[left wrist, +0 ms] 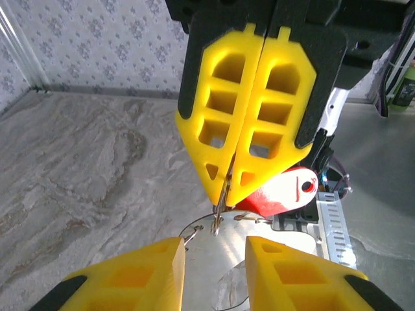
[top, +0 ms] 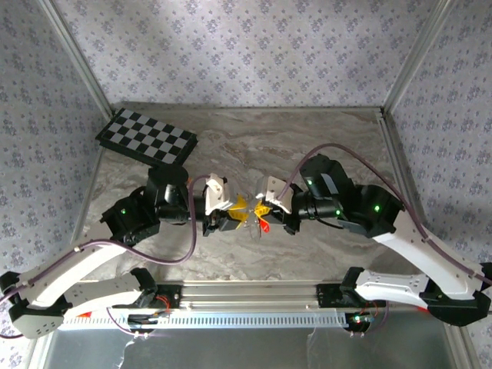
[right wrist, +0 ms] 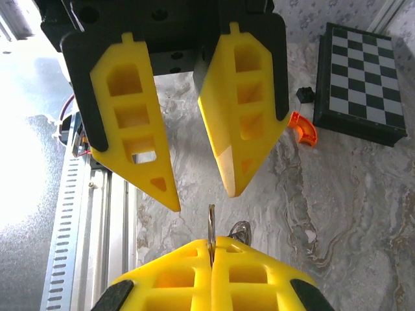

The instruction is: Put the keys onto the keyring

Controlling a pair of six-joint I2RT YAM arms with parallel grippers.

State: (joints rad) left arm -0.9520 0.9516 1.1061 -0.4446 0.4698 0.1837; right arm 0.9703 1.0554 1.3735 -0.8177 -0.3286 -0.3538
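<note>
My right gripper (right wrist: 212, 246) is shut on the keyring (right wrist: 211, 223), a thin silvery loop that stands edge-on out of its fingertips. From the left wrist, the same shut fingers (left wrist: 249, 110) come down from above with the keyring (left wrist: 219, 206) pinched at their tip. A key with a red head (left wrist: 285, 194) hangs right behind those fingertips; I cannot tell whether it is threaded on the loop. My left gripper (left wrist: 214, 249) is open just below the keyring, with nothing between its fingers. In the top view both grippers (top: 234, 214) (top: 263, 209) meet tip to tip above mid-table, the red key (top: 264, 225) dangling.
A checkerboard (top: 146, 138) lies at the back left of the marble table (top: 307, 146). Beside it on the table are a small orange curved piece (right wrist: 303, 126) and a tiny black piece (right wrist: 303, 95). A metal rail (top: 254, 296) runs along the near edge.
</note>
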